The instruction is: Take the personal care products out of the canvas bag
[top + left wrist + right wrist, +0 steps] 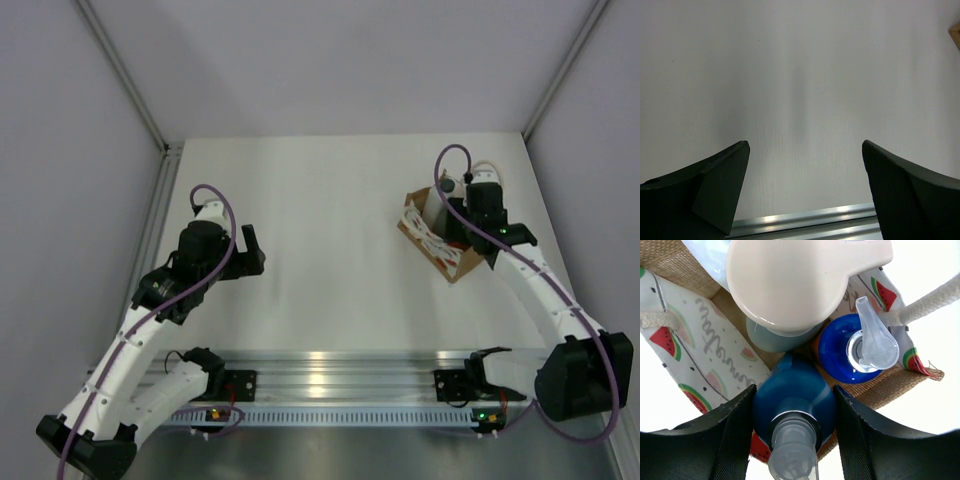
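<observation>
Right gripper state: my right gripper (794, 392) is closed against both sides of the round, glossy blue cap of a pump bottle (790, 412). Its clear plastic nozzle projects between my fingers.
Left gripper state: my left gripper (805, 145) stands wide apart and holds nothing, above the plain white bench (800, 75).
Bag location: the small tan canvas bag (705, 350), with a white watermelon-printed side, sits directly under my right gripper with its mouth up. It is well apart from my left gripper.
Ahead of right gripper: a grey-green bottle (772, 337) under a broad, smooth beige cap (790, 280), touching the cap I hold.
Right of right gripper: a second blue-capped pump bottle (837, 352) with a clear nozzle and a sliver of orange body showing.
Fourth bottle: I cannot identify it with certainty.
Progress: four products are inside the bag and none lies on the bench in the top view. I judge the first removal to be at the grasp stage, not yet lifted, with every removal left to do.
Materials: coarse woven lining, twisted cream rope handle (925, 305), hard glossy caps. I judge the caps slippery under a light grip.
</observation>
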### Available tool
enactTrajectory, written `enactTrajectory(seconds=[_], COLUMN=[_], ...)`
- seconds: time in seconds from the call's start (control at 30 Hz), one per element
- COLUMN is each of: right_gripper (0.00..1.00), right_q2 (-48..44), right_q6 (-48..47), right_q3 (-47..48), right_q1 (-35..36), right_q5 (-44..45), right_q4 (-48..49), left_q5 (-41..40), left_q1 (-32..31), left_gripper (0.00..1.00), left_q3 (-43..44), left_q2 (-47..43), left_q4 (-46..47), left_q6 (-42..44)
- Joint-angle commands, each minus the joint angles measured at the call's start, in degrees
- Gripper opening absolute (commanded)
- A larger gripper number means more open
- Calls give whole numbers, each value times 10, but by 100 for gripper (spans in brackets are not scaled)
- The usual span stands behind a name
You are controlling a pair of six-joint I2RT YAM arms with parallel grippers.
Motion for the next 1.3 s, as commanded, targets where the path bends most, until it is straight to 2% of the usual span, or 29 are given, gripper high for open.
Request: enactTrajectory(seconds=[0.0,0.57,0.77,1.07,1.27], right_gripper=[0,0,0,0,0], right_q2=[-39,-41,-24,26,78], right_q6=[1,-19,-27,-49,-59], right_q3=[42,230,307,426,496], right_q1=[-10,14,25,90,167], right_q5=[-4,-15,-61,-50,-43], right_q4=[41,-92,-115,-139,-139], left_q5=[-5,-16,-18,-23,-50], left_q1=[-3,-3,-3,-3,-3], left_gripper=[98,98,98,98,98], left_q3=[-2,-1,-2,-1,-1], left_q2=[-3,-20,-27,-38,-58], left_q4=[27,27,27,27,26], left_q6=[5,4,2,2,-1])
